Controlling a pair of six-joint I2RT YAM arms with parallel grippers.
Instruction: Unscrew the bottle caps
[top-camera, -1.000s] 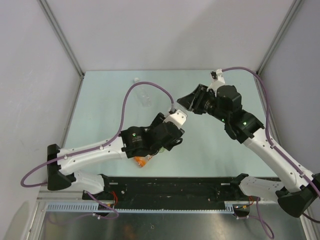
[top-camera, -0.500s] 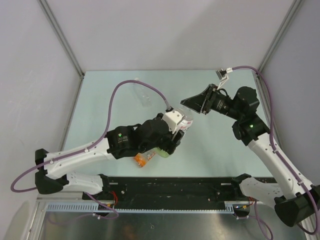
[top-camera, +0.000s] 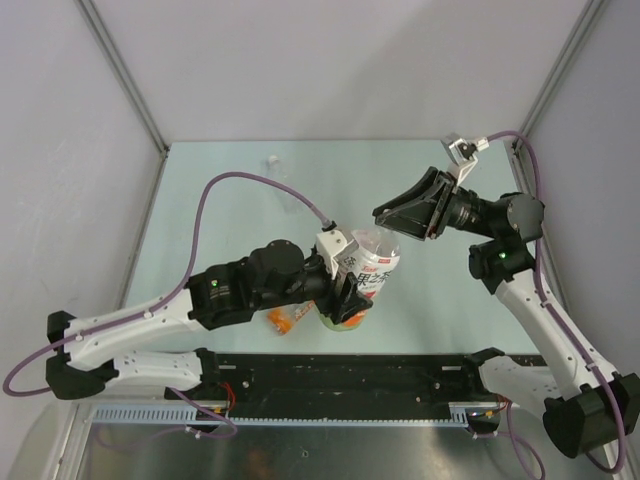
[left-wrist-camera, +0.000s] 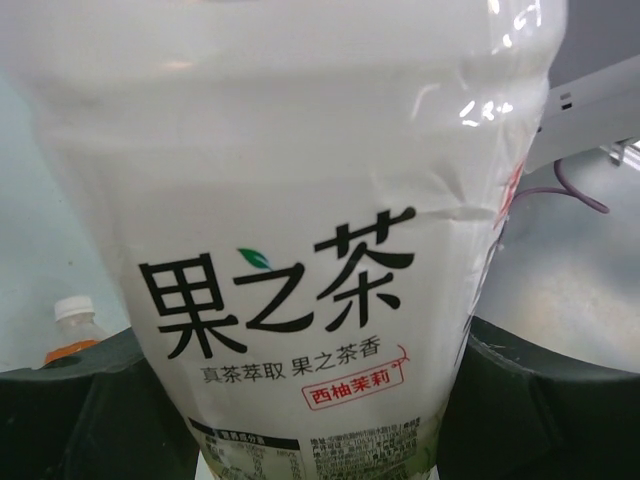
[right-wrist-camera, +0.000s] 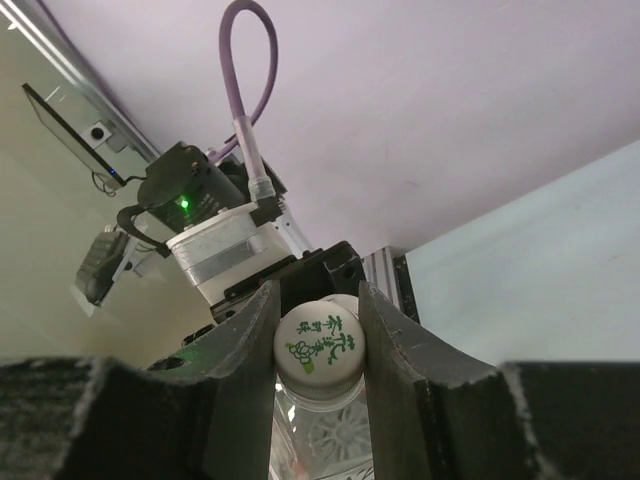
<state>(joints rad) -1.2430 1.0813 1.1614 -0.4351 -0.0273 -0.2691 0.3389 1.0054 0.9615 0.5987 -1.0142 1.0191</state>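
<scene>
Found the yellow-green plastic bottle with white printed label (top-camera: 368, 272) tilted, neck toward 1 o'clock, near the 6 o'clock edge of the pale green worktop (top-camera: 220, 190), grasped about its body by the left pincer (top-camera: 348, 290). Noted the right pincer (top-camera: 384, 215) clenched on that bottle's small round white screw cap (right-wrist-camera: 318, 350), one finger on either side. Observed the orange plastic bottle (top-camera: 285, 319) lying just beside it at 9 o'clock, and the clear colourless bottle (top-camera: 291, 197) well apart toward 11 o'clock.
</scene>
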